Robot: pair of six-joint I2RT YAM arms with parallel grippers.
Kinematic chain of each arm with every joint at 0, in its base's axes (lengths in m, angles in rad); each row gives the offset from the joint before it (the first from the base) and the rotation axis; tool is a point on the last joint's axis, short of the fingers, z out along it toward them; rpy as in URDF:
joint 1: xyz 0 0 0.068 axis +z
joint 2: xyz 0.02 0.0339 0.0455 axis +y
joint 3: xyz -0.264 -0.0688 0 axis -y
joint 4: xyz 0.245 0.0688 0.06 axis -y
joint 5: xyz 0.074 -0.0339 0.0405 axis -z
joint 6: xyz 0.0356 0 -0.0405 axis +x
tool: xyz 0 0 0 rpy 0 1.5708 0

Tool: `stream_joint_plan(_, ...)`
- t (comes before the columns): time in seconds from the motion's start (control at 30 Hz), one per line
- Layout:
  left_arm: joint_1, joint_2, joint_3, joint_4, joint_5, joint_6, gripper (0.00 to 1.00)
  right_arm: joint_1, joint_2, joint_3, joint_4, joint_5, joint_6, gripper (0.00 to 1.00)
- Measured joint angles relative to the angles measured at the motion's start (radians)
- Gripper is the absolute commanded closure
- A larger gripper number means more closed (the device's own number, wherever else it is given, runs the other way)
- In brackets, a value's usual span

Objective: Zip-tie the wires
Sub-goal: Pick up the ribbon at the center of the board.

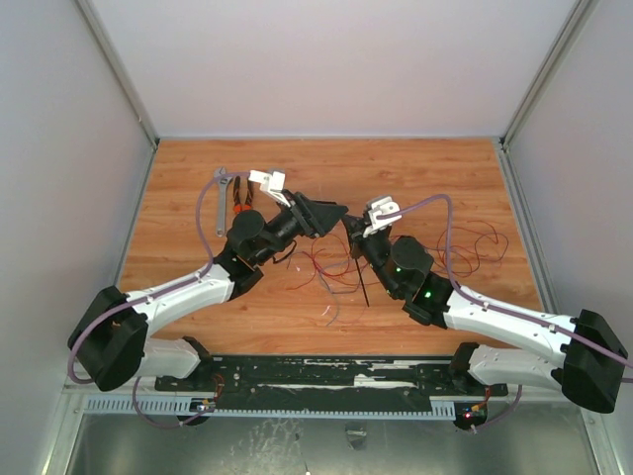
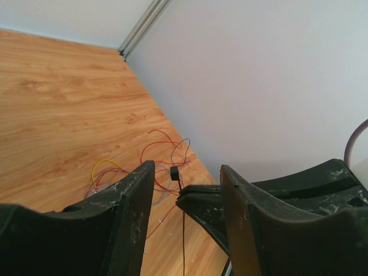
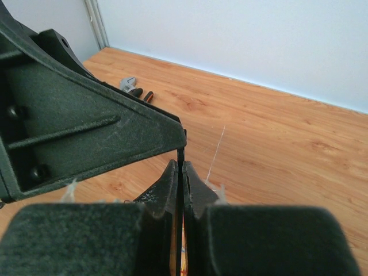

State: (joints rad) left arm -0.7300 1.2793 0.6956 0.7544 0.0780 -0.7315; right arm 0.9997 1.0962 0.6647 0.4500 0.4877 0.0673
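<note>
My right gripper (image 1: 350, 236) (image 3: 180, 168) is shut on the zip tie (image 1: 362, 285) (image 3: 180, 154), pinching the thin dark strip just below its head. The strip hangs from there down to the table. In the left wrist view the zip tie head (image 2: 174, 172) stands above the right fingertips (image 2: 204, 198). My left gripper (image 1: 336, 216) (image 2: 187, 168) is open, its two fingers straddling that head and the right fingertips without touching the strip. The wires (image 1: 321, 267) (image 2: 164, 150), thin red, maroon and yellow strands, lie loose on the wooden table below both grippers.
A grey wrench (image 1: 222, 183) (image 3: 127, 84) and orange-handled pliers (image 1: 240, 203) (image 3: 144, 95) lie at the back left. More thin strands (image 1: 480, 247) trail right of the right arm. Grey walls (image 1: 69, 148) enclose the table on three sides.
</note>
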Motion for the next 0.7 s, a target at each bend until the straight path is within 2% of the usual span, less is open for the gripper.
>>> stream_joint_plan(0.27,-0.008,0.026,0.000,0.003,0.001,-0.011,0.57,0.002,0.000,0.000,0.021,0.015,0.004,1.00)
stream_joint_plan(0.4,-0.008,0.035,0.000,0.014,0.001,-0.016,0.71,0.007,0.000,0.000,0.021,0.016,0.005,1.00)
stream_joint_plan(0.63,-0.013,0.042,0.000,0.034,0.000,-0.021,0.91,0.009,0.001,0.000,0.023,0.025,0.019,1.00)
stream_joint_plan(0.67,-0.013,0.042,0.000,0.035,-0.001,-0.021,0.93,0.009,0.003,0.000,0.026,0.027,0.021,0.98)
stream_joint_plan(0.7,-0.013,0.042,0.000,0.034,-0.002,-0.021,0.95,0.009,0.006,0.000,0.027,0.029,0.024,0.91)
